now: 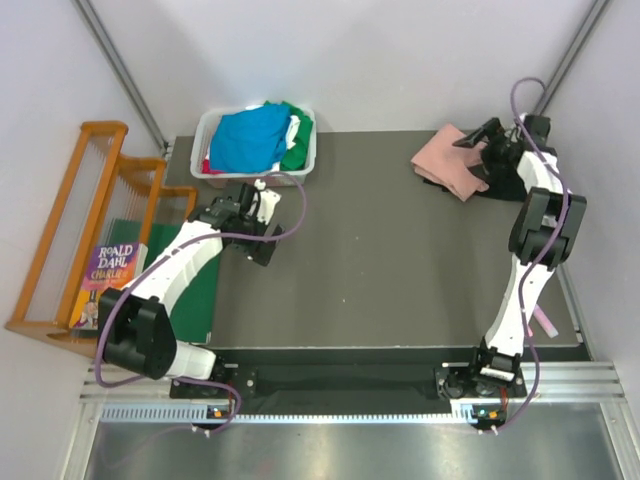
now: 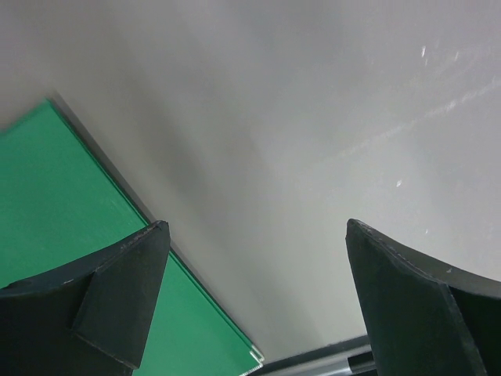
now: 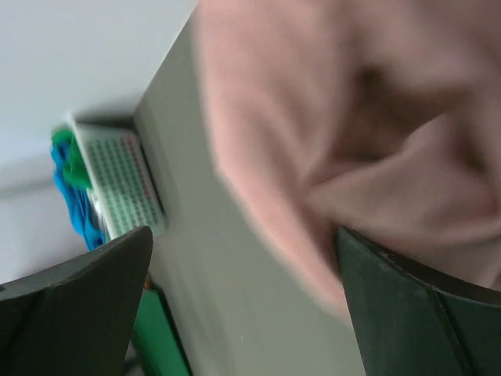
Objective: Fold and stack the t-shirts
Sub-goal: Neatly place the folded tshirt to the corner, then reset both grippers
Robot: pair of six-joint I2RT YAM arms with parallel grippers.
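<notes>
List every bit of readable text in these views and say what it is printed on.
"ROALD DAHL": top of the cover of the book standing in the wooden rack.
"CHARLIE": the line beneath it on the same cover, only just legible.
The rest of that cover's print is too small to read.
Both wrist views show no text.

White basket [image 1: 207, 128], wooden rack [image 1: 103, 133] (Roald Dahl book [image 1: 110, 275] against it), green board [image 1: 200, 292] alongside
</notes>
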